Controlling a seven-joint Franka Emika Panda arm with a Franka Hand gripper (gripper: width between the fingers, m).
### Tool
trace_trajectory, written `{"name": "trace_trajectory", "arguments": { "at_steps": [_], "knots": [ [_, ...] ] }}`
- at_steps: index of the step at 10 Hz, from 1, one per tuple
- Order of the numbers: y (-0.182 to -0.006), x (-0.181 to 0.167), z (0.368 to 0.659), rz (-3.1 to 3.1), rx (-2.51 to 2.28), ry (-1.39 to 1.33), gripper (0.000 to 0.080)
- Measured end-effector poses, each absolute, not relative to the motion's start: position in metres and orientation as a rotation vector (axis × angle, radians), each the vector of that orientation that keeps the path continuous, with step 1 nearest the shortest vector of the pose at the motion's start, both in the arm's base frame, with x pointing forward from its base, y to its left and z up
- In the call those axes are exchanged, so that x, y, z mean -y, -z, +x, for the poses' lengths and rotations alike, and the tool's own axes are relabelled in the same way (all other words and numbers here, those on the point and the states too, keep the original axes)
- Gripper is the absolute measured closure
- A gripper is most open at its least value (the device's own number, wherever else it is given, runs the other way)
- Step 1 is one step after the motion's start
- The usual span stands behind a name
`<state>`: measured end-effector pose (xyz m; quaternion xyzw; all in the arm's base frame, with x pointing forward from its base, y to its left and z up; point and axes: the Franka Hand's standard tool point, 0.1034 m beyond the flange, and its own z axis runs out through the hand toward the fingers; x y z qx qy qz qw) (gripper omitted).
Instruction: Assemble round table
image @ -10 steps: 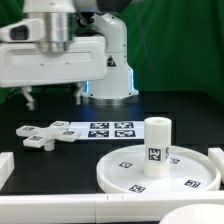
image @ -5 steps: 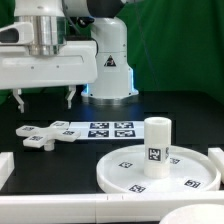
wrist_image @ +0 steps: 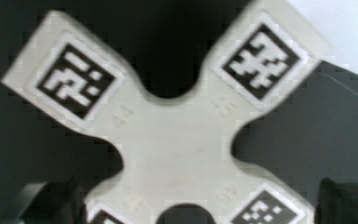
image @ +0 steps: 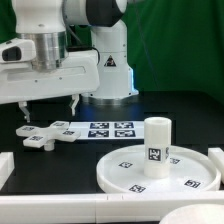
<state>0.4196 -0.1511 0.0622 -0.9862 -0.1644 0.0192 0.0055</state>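
Observation:
The cross-shaped foot piece (image: 38, 134) stands on its short stub on the black table at the exterior view's left; it fills the wrist view (wrist_image: 167, 110), tags facing up. My gripper (image: 47, 108) hangs open a little above it, one finger on each side, holding nothing. In the wrist view the gripper (wrist_image: 197, 205) straddles the foot's near end, with dark fingers (wrist_image: 51, 200) at both edges. The large rimmed round disc (image: 125, 178) lies at the front right. The short thick cylinder leg (image: 157, 146) stands upright on it.
The marker board (image: 105, 129) lies flat just behind the foot piece, at the middle of the table. White rails stand at the front left (image: 5, 165), along the front edge and at the right (image: 216, 154). The arm's base (image: 112, 75) stands behind.
The arm has come down over the foot piece at the exterior view's left, fingers still open. The parts have not moved.

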Motion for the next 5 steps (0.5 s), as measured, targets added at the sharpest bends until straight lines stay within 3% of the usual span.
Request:
{"name": "trace_trajectory", "arguments": {
  "at_steps": [5],
  "knots": [
    [-0.0541,0.1541,0.4197,-3.078,0.553,-0.081,0.0151]
  ]
}}
